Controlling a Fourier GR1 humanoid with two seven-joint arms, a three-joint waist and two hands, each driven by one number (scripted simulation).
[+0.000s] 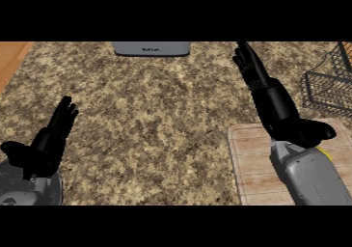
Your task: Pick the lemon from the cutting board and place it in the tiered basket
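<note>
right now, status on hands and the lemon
Left hand open, resting at lower left. Right hand open above cutting board. Lemon mostly hidden behind right forearm. Tiered basket at right edge.

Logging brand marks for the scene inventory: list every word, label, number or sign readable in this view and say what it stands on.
One small dark marking on the flat grey appliance at the speckled stone counter's far edge: too blurred to read.
No text shows on the pale wooden cutting board, the black wire tiered basket, the left hand or the right hand.
</note>
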